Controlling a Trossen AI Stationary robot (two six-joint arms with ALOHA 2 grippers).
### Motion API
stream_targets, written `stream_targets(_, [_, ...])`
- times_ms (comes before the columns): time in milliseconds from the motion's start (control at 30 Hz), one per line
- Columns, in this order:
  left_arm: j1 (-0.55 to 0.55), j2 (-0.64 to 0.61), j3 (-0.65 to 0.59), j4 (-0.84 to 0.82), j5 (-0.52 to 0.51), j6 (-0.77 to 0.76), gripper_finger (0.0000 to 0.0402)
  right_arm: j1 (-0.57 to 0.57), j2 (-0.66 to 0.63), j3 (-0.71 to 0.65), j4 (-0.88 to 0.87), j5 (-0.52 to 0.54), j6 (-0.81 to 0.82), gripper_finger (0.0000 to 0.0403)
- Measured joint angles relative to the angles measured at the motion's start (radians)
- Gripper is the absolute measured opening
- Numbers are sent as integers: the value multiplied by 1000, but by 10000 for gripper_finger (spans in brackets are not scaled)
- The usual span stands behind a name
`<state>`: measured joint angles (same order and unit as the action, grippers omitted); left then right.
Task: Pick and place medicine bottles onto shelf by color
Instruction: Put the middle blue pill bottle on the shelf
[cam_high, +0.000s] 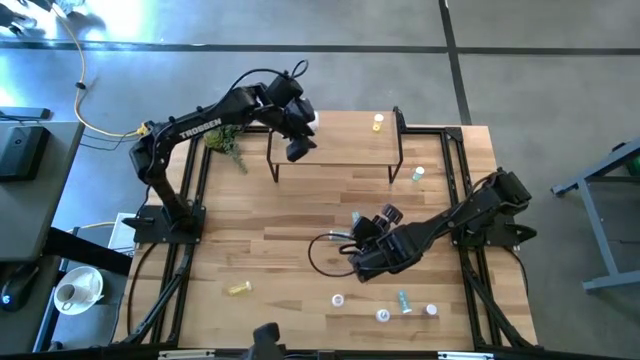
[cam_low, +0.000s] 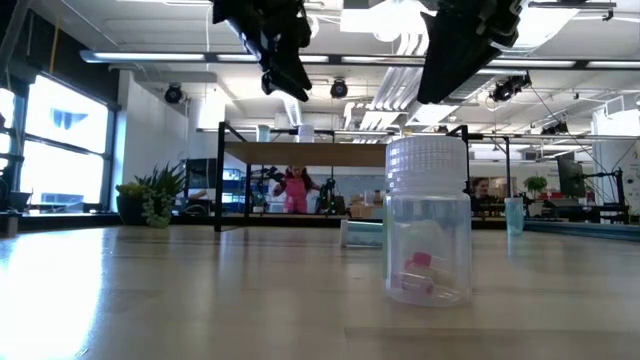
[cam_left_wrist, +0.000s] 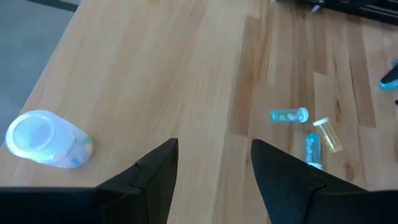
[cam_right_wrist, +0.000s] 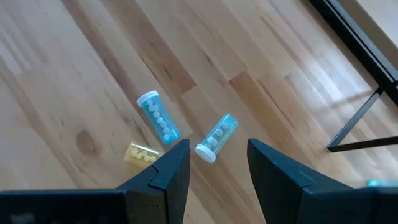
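Bright, even light falls from ceiling lamps (cam_low: 395, 18) and a window (cam_low: 60, 140). The floor (cam_high: 540, 70) shows glare. Both wrist views blur slightly; the near bottle (cam_low: 428, 222) is sharp.

The table (cam_high: 300, 215) is made of light wood in long strips, some paler and some browner. The shelf (cam_high: 335, 150) is the same light wood, on thin black legs. Both arms are black, with white letters on the left one. Two light blue bottles (cam_right_wrist: 157, 116) with white caps and one yellow bottle (cam_right_wrist: 142, 154) are seen in the right wrist view. A clear bottle (cam_low: 428, 225) with a white ribbed cap and pink pills is seen near the table's front edge.
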<state>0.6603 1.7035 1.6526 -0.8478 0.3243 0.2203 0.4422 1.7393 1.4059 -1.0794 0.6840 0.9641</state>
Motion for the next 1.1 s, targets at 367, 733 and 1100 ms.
stream_targets(367, [-85, -59, -4, -8, 5, 18, 193, 9, 0, 0, -2, -9, 5, 151])
stream_targets(733, [-169, -151, -278, 246, -6, -44, 193, 65, 0, 0, -3, -23, 30, 151])
stream_targets(1100, [-231, -435, -669, 504, -6, -113, 193, 60, 0, 0, -2, -23, 30, 151])
